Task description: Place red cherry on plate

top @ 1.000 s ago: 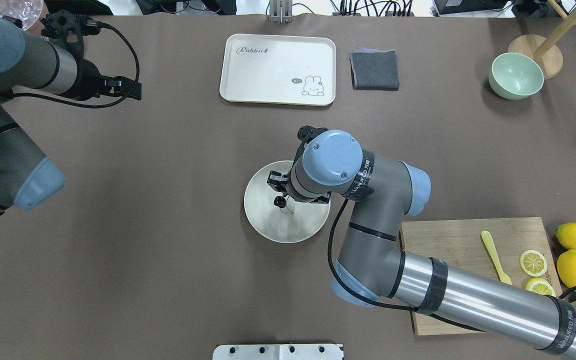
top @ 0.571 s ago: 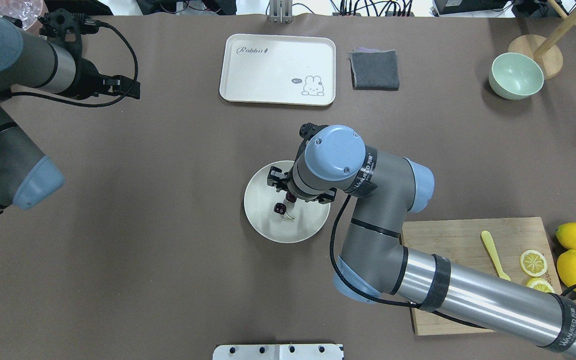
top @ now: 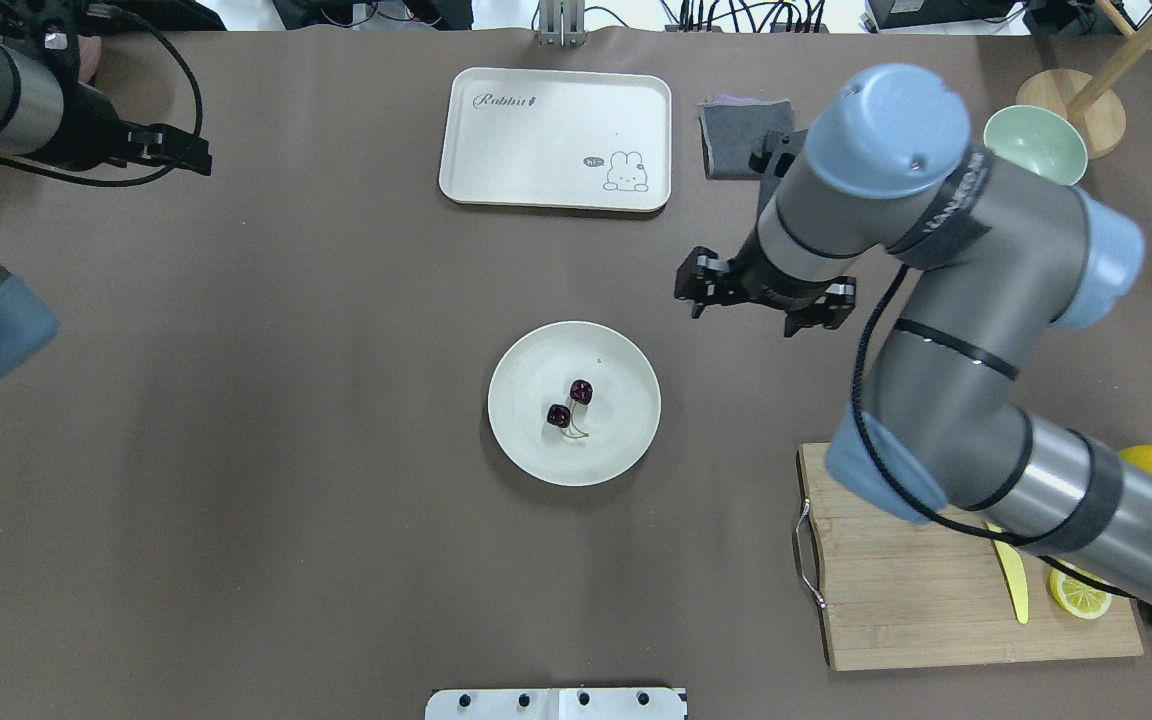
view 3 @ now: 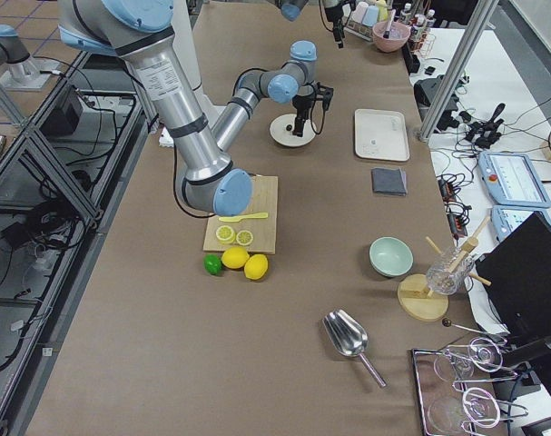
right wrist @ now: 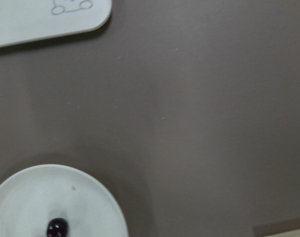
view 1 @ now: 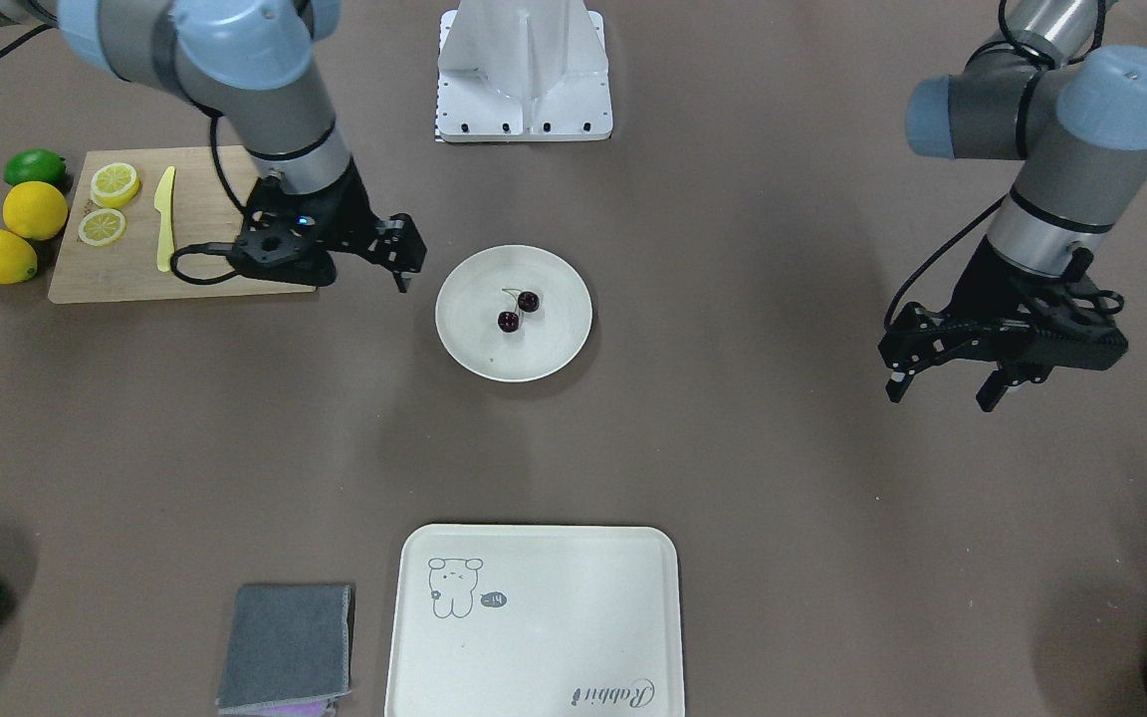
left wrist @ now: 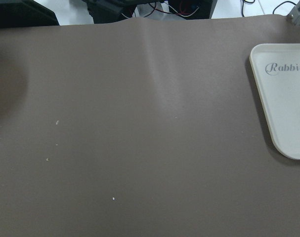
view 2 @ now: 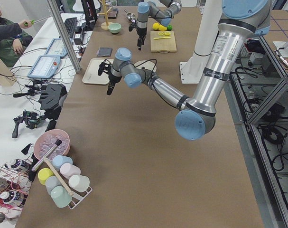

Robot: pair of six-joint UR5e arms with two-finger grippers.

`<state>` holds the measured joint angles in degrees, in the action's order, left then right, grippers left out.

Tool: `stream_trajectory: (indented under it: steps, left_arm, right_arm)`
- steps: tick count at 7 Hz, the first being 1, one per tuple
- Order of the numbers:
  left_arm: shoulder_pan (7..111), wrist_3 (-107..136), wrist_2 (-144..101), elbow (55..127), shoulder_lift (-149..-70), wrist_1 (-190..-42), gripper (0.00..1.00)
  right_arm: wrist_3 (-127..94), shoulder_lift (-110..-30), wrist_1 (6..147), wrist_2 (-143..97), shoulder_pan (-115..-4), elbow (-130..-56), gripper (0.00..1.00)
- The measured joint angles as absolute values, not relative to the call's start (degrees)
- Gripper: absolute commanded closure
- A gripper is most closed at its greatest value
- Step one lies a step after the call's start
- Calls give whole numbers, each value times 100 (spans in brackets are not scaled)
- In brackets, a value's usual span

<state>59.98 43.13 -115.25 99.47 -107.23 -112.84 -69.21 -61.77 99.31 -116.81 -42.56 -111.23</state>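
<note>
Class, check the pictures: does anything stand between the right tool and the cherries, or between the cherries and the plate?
Nothing visible does. The cherries already lie on the plate. The right tool hangs open off the plate's far right side, with only bare table between them.

The red cherry is a pair of small, glossy, dark-red, near-black fruits joined by thin pale stems. Both fruits lie on the plate, near its centre and close beside each other. Whether they touch cannot be determined. The stems meet on the side toward the robot.

The plate is round, shallow, off-white and plain, with a raised rim. It sits flat on the brown table, near the table's middle.
</note>
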Motion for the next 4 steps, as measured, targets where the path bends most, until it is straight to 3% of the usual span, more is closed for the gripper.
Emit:
stream_trajectory:
  steps: [2,4]
  left_arm:
    - [6822,2953,-12099,9933,-10025,-11286,2]
    - [7451,2049,-12235,9917,-9485,-11292,2]
  right_arm:
    - [-5397,-7297,10094,-12333,-5265,-11729,0]
    - [-3679,-8162,10095,-12813,-6138,-11858,0]
